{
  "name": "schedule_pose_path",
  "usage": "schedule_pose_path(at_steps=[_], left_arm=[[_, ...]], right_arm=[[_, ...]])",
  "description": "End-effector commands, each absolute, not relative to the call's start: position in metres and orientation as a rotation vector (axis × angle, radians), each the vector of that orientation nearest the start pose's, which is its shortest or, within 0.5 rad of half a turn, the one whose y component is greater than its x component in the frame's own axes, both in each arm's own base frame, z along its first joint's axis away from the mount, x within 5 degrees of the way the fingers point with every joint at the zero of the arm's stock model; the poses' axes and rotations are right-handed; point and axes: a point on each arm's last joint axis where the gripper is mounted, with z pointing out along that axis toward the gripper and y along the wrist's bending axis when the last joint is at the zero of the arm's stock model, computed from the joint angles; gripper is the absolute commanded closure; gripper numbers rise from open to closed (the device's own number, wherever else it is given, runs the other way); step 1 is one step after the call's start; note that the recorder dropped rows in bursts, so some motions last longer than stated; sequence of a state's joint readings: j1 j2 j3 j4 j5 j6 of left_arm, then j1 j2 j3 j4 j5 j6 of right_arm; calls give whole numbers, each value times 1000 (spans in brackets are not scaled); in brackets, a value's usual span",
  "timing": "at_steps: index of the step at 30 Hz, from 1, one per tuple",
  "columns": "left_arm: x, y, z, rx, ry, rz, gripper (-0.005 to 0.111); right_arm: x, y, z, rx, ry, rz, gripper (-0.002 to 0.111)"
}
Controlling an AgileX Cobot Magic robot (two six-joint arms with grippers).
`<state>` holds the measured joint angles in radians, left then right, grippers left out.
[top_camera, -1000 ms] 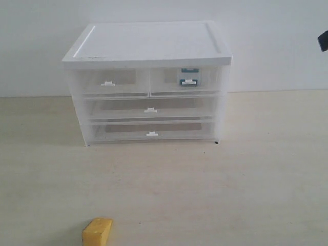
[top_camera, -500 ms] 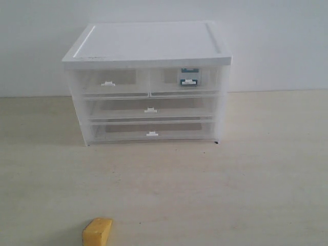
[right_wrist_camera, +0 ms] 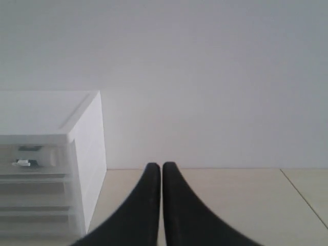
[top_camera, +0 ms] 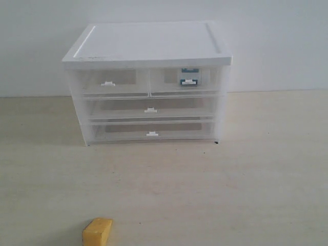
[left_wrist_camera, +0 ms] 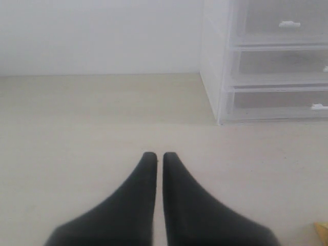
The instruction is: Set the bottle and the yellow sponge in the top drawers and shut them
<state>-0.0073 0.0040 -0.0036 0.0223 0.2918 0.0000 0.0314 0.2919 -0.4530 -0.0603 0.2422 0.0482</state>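
Observation:
The white cabinet (top_camera: 148, 46) stands at the back of the table with both top drawers pushed in. Through the translucent front of the right top drawer (top_camera: 184, 82) the bottle (top_camera: 188, 77) shows as a blue-teal band. The left top drawer (top_camera: 110, 82) looks empty. The yellow sponge (top_camera: 97, 231) lies at the table's front edge, left of centre; a corner of it (left_wrist_camera: 323, 230) shows in the left wrist view. My left gripper (left_wrist_camera: 155, 155) is shut on nothing above bare table, left of the cabinet (left_wrist_camera: 266, 61). My right gripper (right_wrist_camera: 155, 165) is shut, empty, right of the cabinet (right_wrist_camera: 46, 154). Neither gripper appears in the exterior view.
Two full-width drawers (top_camera: 150, 110) sit shut below the top pair. A plain white wall runs behind the cabinet. Light wooden table (top_camera: 230, 184) spreads in front and to both sides.
A dark part of the right arm at the exterior view's right edge one second ago has gone out of view. Cabinet, bottle and sponge have not moved.

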Motion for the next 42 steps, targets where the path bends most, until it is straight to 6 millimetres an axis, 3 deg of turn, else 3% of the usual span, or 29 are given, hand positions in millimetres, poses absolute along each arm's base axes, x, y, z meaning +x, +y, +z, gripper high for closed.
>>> schedule_pose_path(at_steps=[1,4,8,15,19,42], left_arm=[[55,0,187,23,1775,20,103],[55,0,187,23,1775,20,103],[55,0,187,23,1775,20,103],[55,0,187,23,1775,20,103],[55,0,187,23,1775,20,103],[55,0,187,23,1775,20,103]], right_arm=[[67,0,322,-43,1576,-27,108],[68,0,318,-67,1596,-48,108],[71,3,287,-111,1566,-32,108],[59,4,225,-107,1562,10,108],[56,4,207,-104,1565,14,108],[54,3,185,-82,1796,33,108]])
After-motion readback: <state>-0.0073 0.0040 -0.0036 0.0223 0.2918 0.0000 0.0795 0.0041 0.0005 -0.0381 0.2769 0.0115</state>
